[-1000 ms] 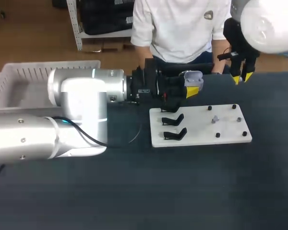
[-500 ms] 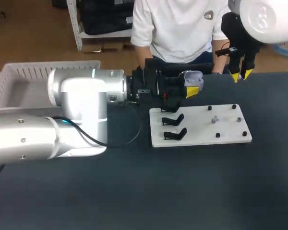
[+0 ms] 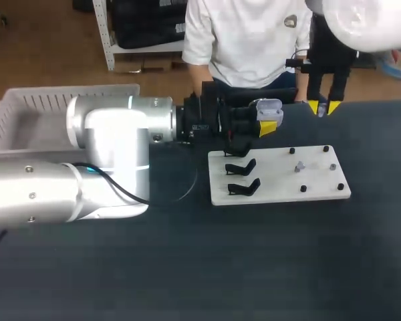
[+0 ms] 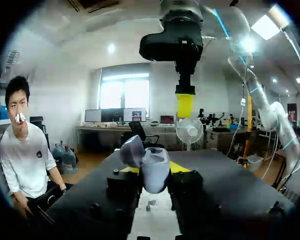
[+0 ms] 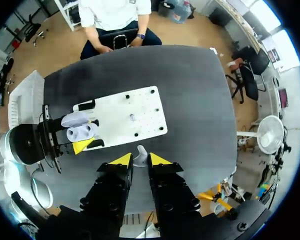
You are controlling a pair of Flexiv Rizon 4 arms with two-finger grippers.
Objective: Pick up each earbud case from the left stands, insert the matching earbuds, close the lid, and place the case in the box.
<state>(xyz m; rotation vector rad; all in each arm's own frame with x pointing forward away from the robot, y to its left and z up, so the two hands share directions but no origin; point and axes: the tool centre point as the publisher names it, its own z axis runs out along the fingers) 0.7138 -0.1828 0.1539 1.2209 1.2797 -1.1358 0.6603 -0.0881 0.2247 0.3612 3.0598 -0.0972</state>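
Well, the left claw (image 4: 154,172) was clamped on the case (image 3: 269,107), a yellow tip on either side, holding it in the air over the far left corner of the white board (image 3: 281,186) with its lid flipped open. Over on the other side, the right claw (image 5: 136,161) hung high above the table near its far edge, past the board's far right corner, its fingers drawn in narrow on a small white earbud (image 5: 140,152) pinched between the yellow tips. Down on the board, black stands (image 3: 242,167) sat along the left edge near the case, and a small grey bit (image 3: 299,167) lay among the black pegs on the right half. Away at the left, behind the left arm, the white box (image 3: 27,100) sat well apart from the case.
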